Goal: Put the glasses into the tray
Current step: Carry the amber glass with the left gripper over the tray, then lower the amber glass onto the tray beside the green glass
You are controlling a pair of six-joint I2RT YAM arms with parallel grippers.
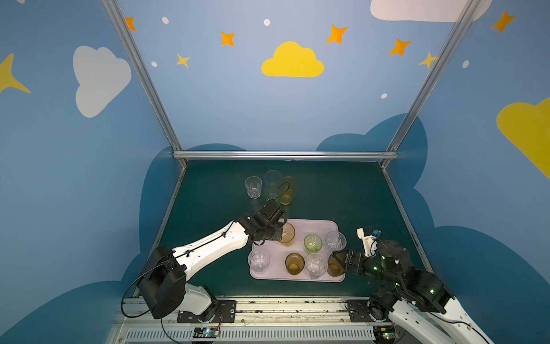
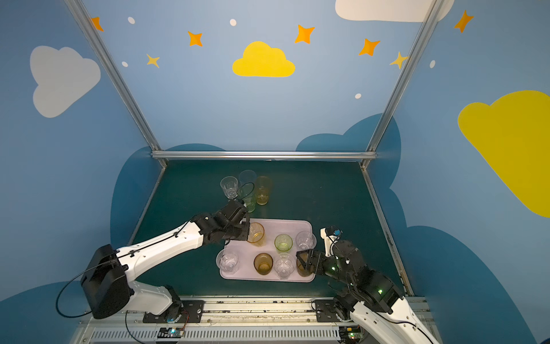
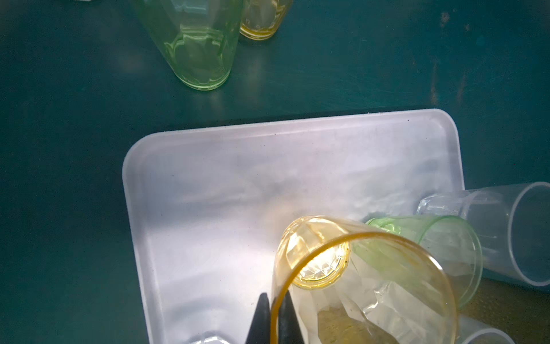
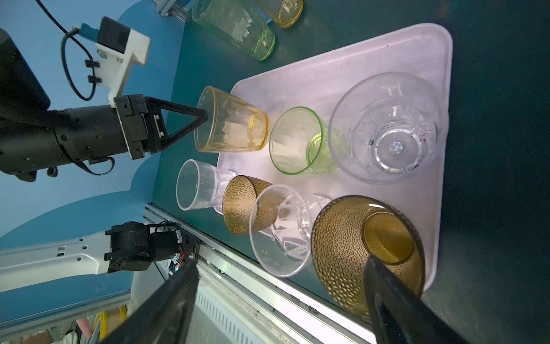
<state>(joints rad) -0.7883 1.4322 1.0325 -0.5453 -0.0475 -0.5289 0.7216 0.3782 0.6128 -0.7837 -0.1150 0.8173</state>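
While the left gripper [image 1: 281,235] clamps the rim of the amber glass [image 1: 289,234] at the tray's [image 1: 309,227] upper left corner, the right gripper [image 1: 338,262] hangs with jaws spread wide at the brown glass [image 1: 333,269] in the tray's lower right corner. Five other glasses [image 1: 312,242] stand in the tray; four more stand on the table [image 1: 342,193] above it.

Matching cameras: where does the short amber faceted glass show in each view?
In a top view: short amber faceted glass just below centre.
In a top view: likewise.
Left wrist: close foreground.
Right wrist: glass beside short green glass.
Landmark: pale pink rectangular tray, glass at its corner.
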